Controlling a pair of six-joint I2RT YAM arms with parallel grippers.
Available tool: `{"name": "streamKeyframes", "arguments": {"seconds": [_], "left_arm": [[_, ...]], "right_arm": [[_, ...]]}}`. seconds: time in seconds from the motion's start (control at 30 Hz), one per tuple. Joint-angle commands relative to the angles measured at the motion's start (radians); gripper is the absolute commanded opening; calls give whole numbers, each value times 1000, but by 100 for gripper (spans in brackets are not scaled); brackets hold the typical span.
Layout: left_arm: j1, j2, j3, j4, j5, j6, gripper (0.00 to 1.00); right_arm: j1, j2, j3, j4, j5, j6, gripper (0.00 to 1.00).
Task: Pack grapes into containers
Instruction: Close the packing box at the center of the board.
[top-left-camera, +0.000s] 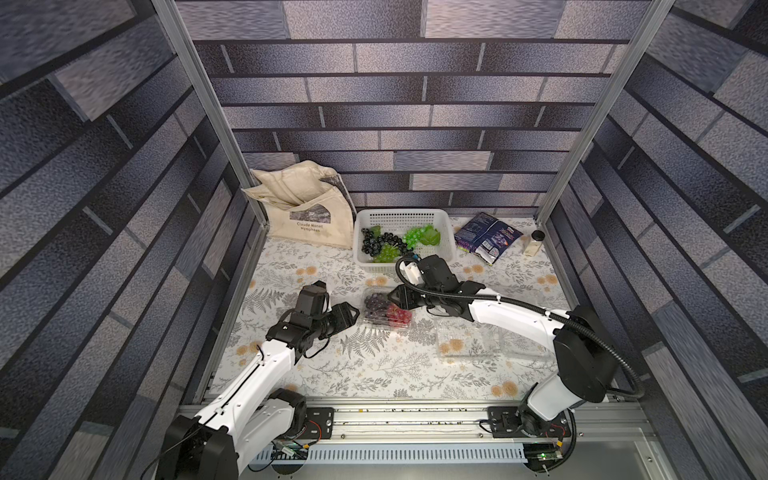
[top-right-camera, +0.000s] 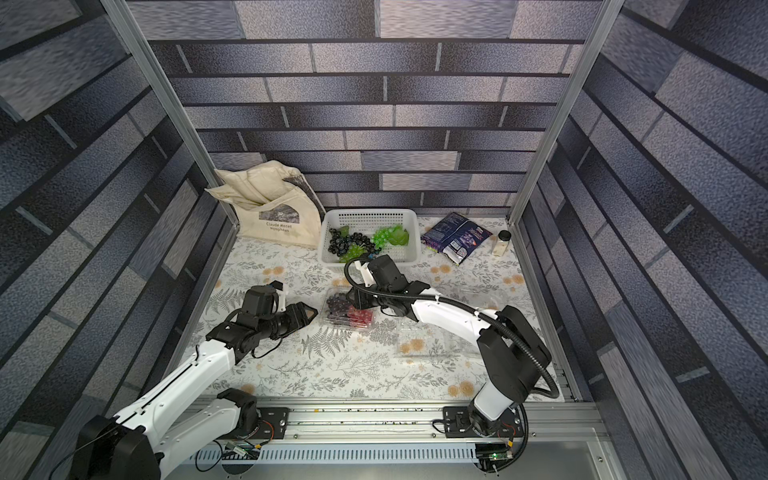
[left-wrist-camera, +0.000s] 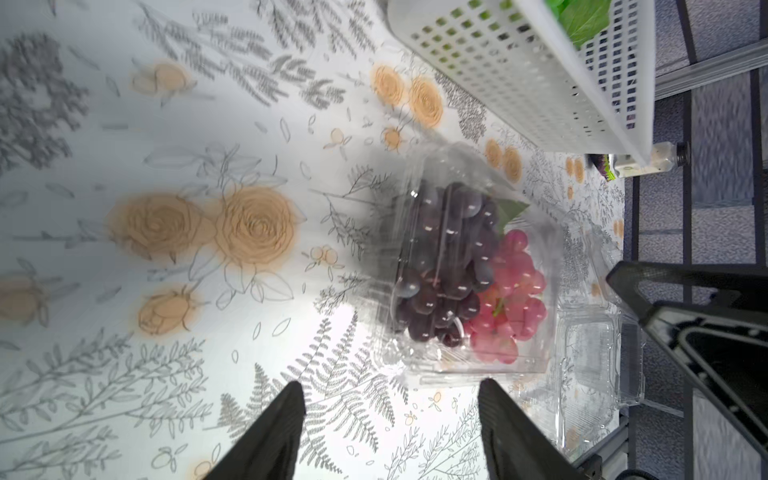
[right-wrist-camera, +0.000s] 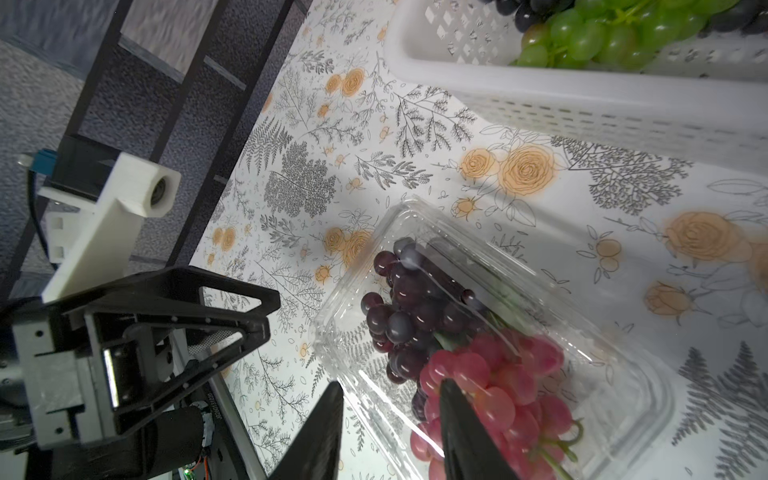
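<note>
Clear clamshell (right-wrist-camera: 631, 386) is sitting on the desk (top-left-camera: 374, 365) near the white basket (top-left-camera: 401, 216) — purple and red grapes (right-wrist-camera: 415, 316) lying inside. Left pincer (left-wrist-camera: 389, 384) is hovering just beside it, spread, gripping nothing. Right pincer (right-wrist-camera: 390, 384) is hovering over it, part-spread — pinching or not, cannot tell.
</note>
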Motion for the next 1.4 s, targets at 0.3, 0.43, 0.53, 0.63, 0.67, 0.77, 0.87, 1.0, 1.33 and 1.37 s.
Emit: {"name": "streamKeyframes", "arguments": {"seconds": [0.3,0.43,0.53,0.63,0.67,0.77,0.87,1.0,1.33,1.37], "left_arm": [[-10,-42,-134,189,12,-124,59],[-10,-38,-155,252,14,-157,57],[-8,-15,-156,268,15,-171,56],[-6,10,-167,304,16,-195,54],[-4,15,-170,315,17,-202,54],[-1,35,-172,327,15,-213,51],[-1,54,-174,332,13,-221,49],[2,70,-184,357,12,-236,48],[1,99,-204,427,17,-269,44],[0,101,-207,437,17,-272,43]], "right_arm": [[29,117,61,82,-40,13,33],[29,130,52,102,-45,30,32],[31,134,47,107,-48,35,32],[32,137,38,113,-46,41,32],[32,137,36,115,-48,44,32],[32,139,28,120,-49,47,32],[32,138,26,121,-50,51,32],[32,140,21,130,-53,54,32],[32,146,11,143,-52,65,31],[32,147,11,142,-53,65,31]]}}
